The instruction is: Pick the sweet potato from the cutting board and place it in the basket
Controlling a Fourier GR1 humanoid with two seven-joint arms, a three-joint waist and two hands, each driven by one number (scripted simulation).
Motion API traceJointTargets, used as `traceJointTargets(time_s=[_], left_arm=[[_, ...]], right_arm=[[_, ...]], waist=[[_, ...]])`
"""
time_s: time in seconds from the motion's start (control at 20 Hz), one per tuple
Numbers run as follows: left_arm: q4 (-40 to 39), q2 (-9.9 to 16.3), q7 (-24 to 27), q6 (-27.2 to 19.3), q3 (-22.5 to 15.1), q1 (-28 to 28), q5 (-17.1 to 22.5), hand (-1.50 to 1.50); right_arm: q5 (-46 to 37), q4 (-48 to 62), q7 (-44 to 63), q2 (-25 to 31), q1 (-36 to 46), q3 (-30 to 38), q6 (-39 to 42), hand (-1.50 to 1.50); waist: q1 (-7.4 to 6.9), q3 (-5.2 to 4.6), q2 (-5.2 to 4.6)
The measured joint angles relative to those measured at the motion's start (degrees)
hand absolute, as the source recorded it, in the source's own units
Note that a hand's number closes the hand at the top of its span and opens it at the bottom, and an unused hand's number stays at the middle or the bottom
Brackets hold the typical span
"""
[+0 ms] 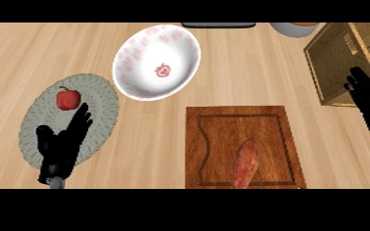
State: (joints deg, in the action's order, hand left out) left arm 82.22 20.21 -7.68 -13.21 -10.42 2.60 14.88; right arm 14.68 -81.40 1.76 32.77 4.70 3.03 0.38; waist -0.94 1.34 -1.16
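Note:
A long reddish sweet potato (pixel 245 164) lies on the brown wooden cutting board (pixel 209 142), near its lower edge. The woven basket (pixel 323 54) stands at the right edge of the counter, further back. My right hand (pixel 358 87) shows only partly at the right edge, beside the basket's near corner, far from the potato; its fingers look straight. My left hand (pixel 61 144) rests open at the lower left, fingers up, over a grey plate.
A grey patterned plate (pixel 101 103) at the left carries a red bell pepper (pixel 69 99). A white bowl with red markings (pixel 156 61) sits at the back centre. A grey pot (pixel 295 28) and a dark object (pixel 218 25) show at the top edge.

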Motion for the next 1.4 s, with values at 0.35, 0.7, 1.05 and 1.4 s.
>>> traceJointTargets(time_s=[0.35, 0.7, 1.05, 1.4], left_arm=[[5.1, 4.2, 5.7, 4.9, -0.1, -7.6, -3.1, 0.0], [7.2, 4.9, 8.8, 8.7, -1.7, -11.2, -4.1, 0.0], [7.3, 5.5, 9.4, 9.8, -1.1, -11.6, -4.3, 0.0], [7.6, 5.7, 9.2, 9.9, -0.8, -11.3, -4.4, 0.0]], right_arm=[[-1.3, -6.9, -4.7, -6.5, -0.9, -3.5, -1.9, 1.5], [-18.1, -14.9, -10.9, -22.3, -4.1, -21.6, -15.6, -1.5], [-43.2, -17.7, 5.9, -23.6, -5.7, -28.4, -29.7, -1.5], [-58.8, -25.5, 27.6, -14.4, -5.7, -27.2, -18.6, -1.5]], waist=[[1.58, -1.1, 1.41], [1.46, -1.44, 1.59], [2.21, -1.77, 1.83], [3.18, -2.08, 2.1]])
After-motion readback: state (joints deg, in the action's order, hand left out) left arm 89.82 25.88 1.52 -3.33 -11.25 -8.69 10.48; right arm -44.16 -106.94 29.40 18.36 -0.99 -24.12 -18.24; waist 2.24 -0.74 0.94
